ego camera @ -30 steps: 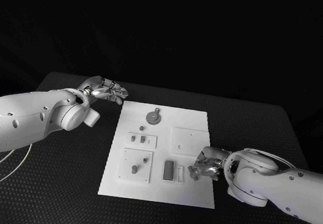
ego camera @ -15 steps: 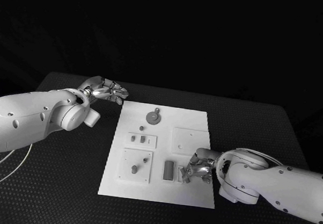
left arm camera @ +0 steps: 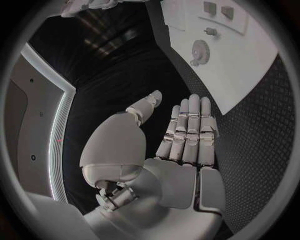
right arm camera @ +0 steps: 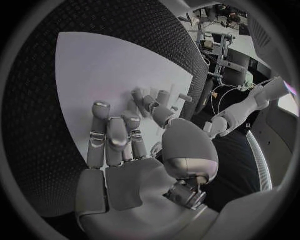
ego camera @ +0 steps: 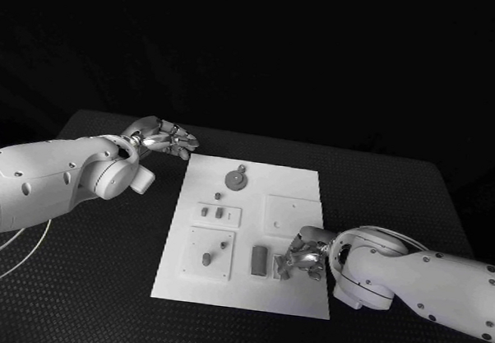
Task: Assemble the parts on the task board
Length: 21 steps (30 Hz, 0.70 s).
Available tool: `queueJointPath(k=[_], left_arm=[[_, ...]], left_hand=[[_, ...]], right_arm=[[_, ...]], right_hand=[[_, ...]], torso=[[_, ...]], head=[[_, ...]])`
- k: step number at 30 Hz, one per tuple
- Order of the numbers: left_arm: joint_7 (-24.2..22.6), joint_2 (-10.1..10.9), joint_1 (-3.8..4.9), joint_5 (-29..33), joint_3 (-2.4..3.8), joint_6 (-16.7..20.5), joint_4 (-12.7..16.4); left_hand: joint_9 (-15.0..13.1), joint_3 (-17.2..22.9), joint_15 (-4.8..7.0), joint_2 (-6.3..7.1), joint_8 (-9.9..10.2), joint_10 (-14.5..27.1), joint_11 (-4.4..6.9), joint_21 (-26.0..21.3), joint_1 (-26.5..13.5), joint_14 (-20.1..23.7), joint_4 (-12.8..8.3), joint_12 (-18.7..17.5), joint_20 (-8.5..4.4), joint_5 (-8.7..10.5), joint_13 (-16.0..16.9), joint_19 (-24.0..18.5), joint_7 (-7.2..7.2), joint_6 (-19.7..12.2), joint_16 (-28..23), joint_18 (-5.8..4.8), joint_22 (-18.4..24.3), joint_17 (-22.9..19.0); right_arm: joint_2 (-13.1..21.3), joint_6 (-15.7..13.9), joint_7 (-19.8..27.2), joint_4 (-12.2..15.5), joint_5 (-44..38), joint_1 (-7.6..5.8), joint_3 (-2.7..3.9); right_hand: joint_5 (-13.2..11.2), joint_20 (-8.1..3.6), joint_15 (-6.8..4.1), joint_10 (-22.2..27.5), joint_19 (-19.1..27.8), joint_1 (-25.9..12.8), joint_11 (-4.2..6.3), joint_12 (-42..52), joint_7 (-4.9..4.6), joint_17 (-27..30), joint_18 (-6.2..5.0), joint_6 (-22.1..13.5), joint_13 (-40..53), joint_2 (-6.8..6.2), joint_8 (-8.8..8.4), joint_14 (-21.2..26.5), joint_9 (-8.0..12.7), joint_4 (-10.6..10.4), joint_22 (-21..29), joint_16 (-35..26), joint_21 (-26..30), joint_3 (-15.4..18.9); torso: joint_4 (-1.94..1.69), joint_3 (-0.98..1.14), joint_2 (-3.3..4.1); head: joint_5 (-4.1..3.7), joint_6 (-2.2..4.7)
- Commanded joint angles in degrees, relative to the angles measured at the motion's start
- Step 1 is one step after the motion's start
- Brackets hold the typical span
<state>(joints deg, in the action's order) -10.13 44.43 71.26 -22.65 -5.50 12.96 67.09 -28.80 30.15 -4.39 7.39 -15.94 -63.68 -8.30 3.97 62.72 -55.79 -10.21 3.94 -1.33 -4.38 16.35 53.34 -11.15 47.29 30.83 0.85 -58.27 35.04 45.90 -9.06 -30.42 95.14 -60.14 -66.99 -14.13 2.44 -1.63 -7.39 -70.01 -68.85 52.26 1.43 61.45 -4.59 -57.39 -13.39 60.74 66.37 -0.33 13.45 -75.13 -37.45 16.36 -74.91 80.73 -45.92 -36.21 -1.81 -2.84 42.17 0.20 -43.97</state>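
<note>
White task board (ego camera: 297,185) at centre of the black textured desk (ego camera: 412,197); left hand (ego camera: 163,137), fingers straight and empty, at 10 o'clock off-board; right hand (ego camera: 305,256), fingers closed on a small grey block, over the small parts (ego camera: 259,260) at 5 o'clock.

This is looking like a robotics lab: a black textured counter (ego camera: 412,197) is sitting against darkness, and behind it metal framing and cabled equipment (right arm camera: 215,47) are crowding a bright work area.

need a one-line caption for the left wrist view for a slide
Left robot hand open, fingers straight, above the black table beside the white task board, holding nothing.
</note>
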Motion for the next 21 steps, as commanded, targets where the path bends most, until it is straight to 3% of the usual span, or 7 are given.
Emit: queueJointPath(k=[1,21], left_arm=[[-0.29,-0.05,0.09,0.13,0.02,-0.69,0.17],[-0.18,0.02,0.09,0.1,0.02,-0.83,0.19]], left_hand=[[0.09,-0.12,-0.05,-0.06,-0.21,0.29,0.15,0.06,-0.45,-0.36,0.35,0.18,0.09,0.3,-0.07,0.19,-0.05,-0.34,-0.28,-0.33,0.08,0.08],[0.1,-0.13,-0.05,-0.06,-0.22,0.3,0.14,0.06,-0.49,-0.37,0.41,0.17,0.08,0.29,-0.08,0.18,-0.05,-0.35,-0.35,-0.33,0.09,0.15]], right_arm=[[-0.3,0.11,0.44,-0.07,1.04,0.18,-0.06],[-0.51,0.82,1.11,-0.46,2.99,0.19,-0.06]], right_hand=[[0.28,-0.17,-0.35,0.05,-0.22,-1.21,0.44,0.26,0.09,0.09,-1.61,0.51,0.07,0.07,0.12,0.14,0.36,-0.16,-0.96,0.29,-0.14,0.35],[0.28,-0.34,-0.41,0.06,-0.43,-6.12,0.49,0.27,0.14,0.19,-1.61,0.77,0.12,-0.15,-0.03,0.07,0.81,-2.49,-0.88,0.41,0.09,0.15]], torso=[[0.03,-0.02,-0.02],[0.02,-0.05,-0.02]], head=[[0.08,-0.01],[0.06,-0.08]])
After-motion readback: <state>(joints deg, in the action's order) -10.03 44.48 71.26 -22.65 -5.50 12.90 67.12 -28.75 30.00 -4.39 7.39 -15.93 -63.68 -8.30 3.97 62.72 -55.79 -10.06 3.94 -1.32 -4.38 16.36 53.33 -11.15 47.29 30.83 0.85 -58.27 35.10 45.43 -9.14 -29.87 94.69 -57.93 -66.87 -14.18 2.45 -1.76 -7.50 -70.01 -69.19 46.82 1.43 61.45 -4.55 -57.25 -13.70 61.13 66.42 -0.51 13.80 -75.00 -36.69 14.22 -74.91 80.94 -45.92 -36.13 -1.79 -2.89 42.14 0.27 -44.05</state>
